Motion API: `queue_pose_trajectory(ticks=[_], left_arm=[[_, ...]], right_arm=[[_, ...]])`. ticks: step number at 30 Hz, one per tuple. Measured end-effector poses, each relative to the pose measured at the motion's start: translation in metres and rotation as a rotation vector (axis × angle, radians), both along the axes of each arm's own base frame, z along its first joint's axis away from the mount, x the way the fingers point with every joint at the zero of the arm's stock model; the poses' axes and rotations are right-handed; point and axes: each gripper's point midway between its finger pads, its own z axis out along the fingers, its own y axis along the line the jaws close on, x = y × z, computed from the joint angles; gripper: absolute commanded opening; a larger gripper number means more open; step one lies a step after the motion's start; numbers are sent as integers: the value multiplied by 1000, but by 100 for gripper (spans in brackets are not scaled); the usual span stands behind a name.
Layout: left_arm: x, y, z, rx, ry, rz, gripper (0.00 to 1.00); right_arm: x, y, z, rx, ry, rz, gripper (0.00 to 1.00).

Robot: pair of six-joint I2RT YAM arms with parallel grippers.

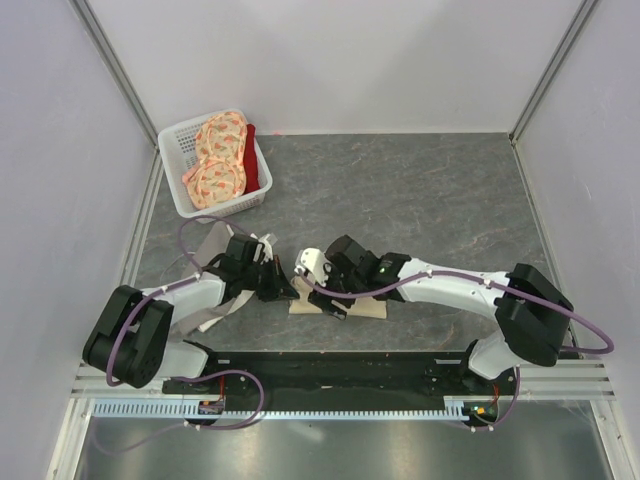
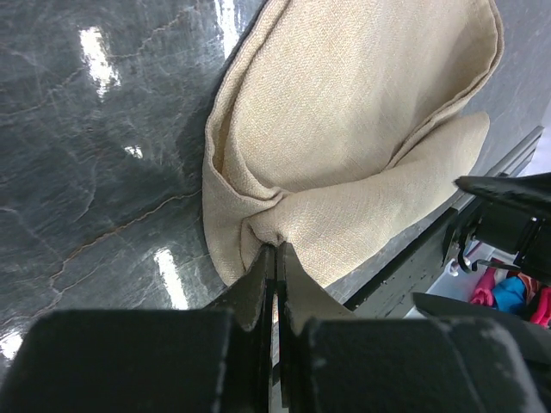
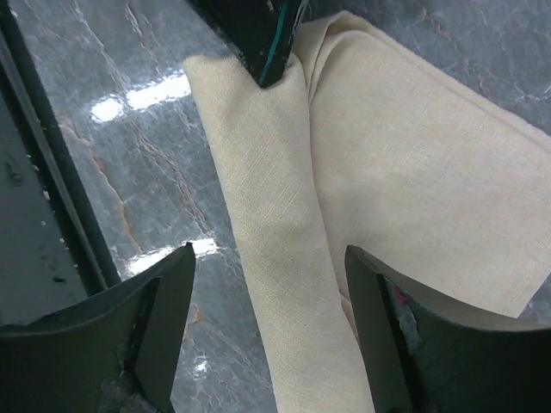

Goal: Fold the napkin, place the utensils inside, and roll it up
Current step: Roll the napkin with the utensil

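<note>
The plain beige square cloth napkin (image 2: 362, 129) lay on the dark grey marbled table (image 2: 86, 172), close to its near edge and about midway between left and right; it was doubled over into loose, rounded layers rather than pressed into a flat, neat fold. The left end effector (image 2: 275, 258) was clamped fully together on a bunched corner at the napkin's left end, and the fabric puckered where the black fingers pinched it; the right end effector (image 3: 269, 258) hung just above the cloth with its jaws spread wide, one on each side of a long soft ridge of fabric, and had hold of nothing. By the look of it the folding was under way but unfinished, since the edges did not lie square and no tight roll had formed; the utensils could not be made out in any view, and whether one sat hidden in the folds I cannot tell. What seemed left was to settle the fold, lay the utensils inside and roll the cloth up; a white plastic basket (image 1: 178, 198) of orange floral cloths stood well apart at the far left.
</note>
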Motion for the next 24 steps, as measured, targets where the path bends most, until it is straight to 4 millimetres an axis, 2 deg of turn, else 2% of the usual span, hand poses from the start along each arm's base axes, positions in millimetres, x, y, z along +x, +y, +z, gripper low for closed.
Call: queue_pose_trajectory(ticks=[5,9,12,20,21,23,24], left_arm=[[0,1,0,4,8,4,2],[0,1,0,7,14,4,2],[1,1,-1,9,21,4,2],[3,1,-1,14,32,6,2],[3,1,0,14,32,5,4],[4,1,1,16,27,2,15],[5,1,2,17,22,0,26]], right_arm=[[-1,-2,-18,-67,-71,9,81],[1,-2,-27,-101,-96,21,77],[1,-2,-35,-119,-95,33,69],[-3,-6,-59,-180,-62,55,42],[-2,-5,-59,-182,-62,56,40],[-3,-4,-60,-192,-43,60,35],[-3,-3,-60,-197,-35,63,34]])
